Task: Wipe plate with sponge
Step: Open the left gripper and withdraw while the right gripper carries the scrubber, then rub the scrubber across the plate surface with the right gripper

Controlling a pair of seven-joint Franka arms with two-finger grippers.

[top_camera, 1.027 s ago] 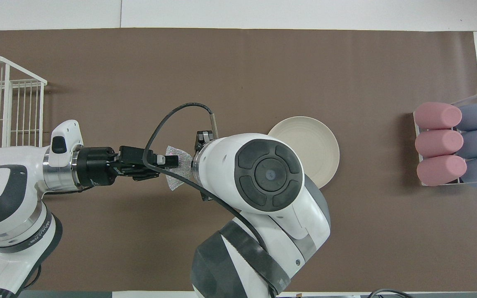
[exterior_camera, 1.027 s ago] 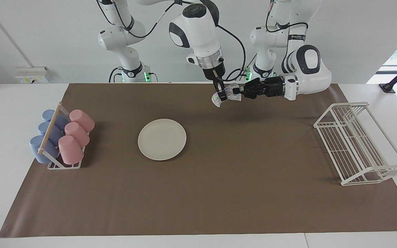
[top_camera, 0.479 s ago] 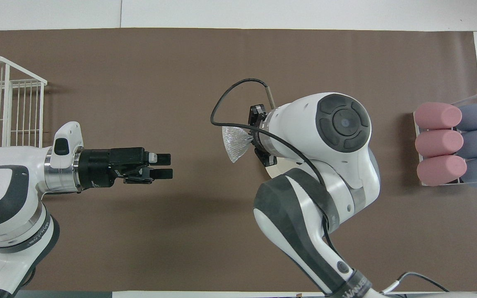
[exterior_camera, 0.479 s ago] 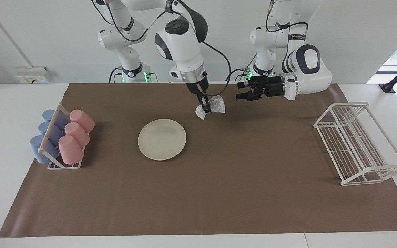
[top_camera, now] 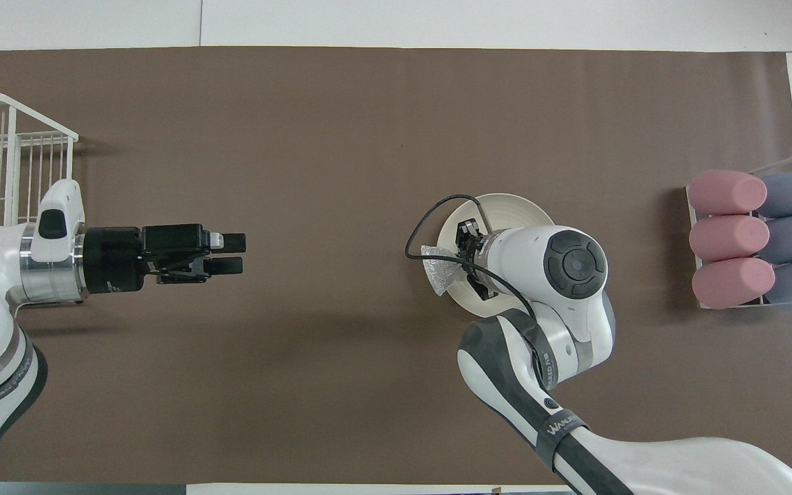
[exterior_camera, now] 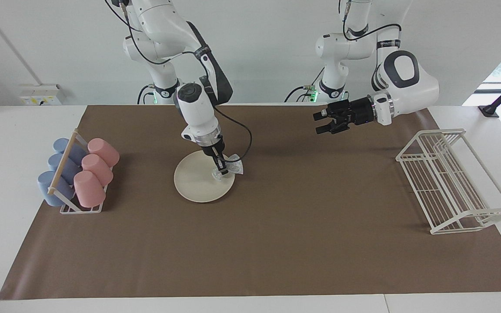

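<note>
The cream-white plate (exterior_camera: 198, 182) (top_camera: 514, 206) lies on the brown mat near the table's middle, toward the right arm's end. My right gripper (exterior_camera: 219, 167) (top_camera: 466, 258) points down over the plate's edge and is shut on the silvery crinkly sponge (exterior_camera: 232, 169) (top_camera: 438, 268). The sponge hangs at the plate's rim on the side toward the left arm's end; whether it touches the plate I cannot tell. My left gripper (exterior_camera: 322, 123) (top_camera: 231, 251) is open and holds nothing, level in the air over bare mat toward the left arm's end.
A rack of pink and blue cups (exterior_camera: 78, 174) (top_camera: 753, 237) stands at the right arm's end of the mat. A white wire rack (exterior_camera: 450, 182) (top_camera: 4, 158) stands at the left arm's end.
A second ago both grippers held the sponge in the air. The left gripper let go, opened and drew back toward its end. The right arm carried the sponge down to the plate.
</note>
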